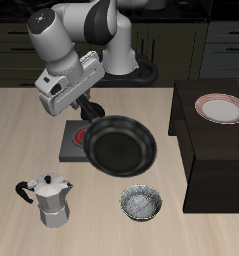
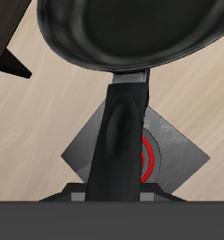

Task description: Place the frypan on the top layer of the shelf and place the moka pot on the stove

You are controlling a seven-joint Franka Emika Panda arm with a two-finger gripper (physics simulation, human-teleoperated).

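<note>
The black frypan [image 1: 121, 145] hangs tilted in the air, partly over the stove [image 1: 69, 148]. My gripper [image 1: 86, 108] is shut on the end of its long handle [image 2: 123, 141]. In the wrist view the pan's round body [image 2: 132, 33] fills the space ahead of the handle, and the grey stove [image 2: 179, 150] with its red coil [image 2: 149, 157] lies below it. The silver moka pot [image 1: 51, 198] stands upright on the table near the front edge, apart from the gripper. The dark shelf [image 1: 206, 150] stands beside the pan, and its corner [image 2: 3, 37] shows in the wrist view.
A white plate with a pink rim [image 1: 221, 107] lies on the shelf's top at the back. A small silvery patterned bowl [image 1: 141, 204] sits on the table in front of the pan, between the moka pot and the shelf.
</note>
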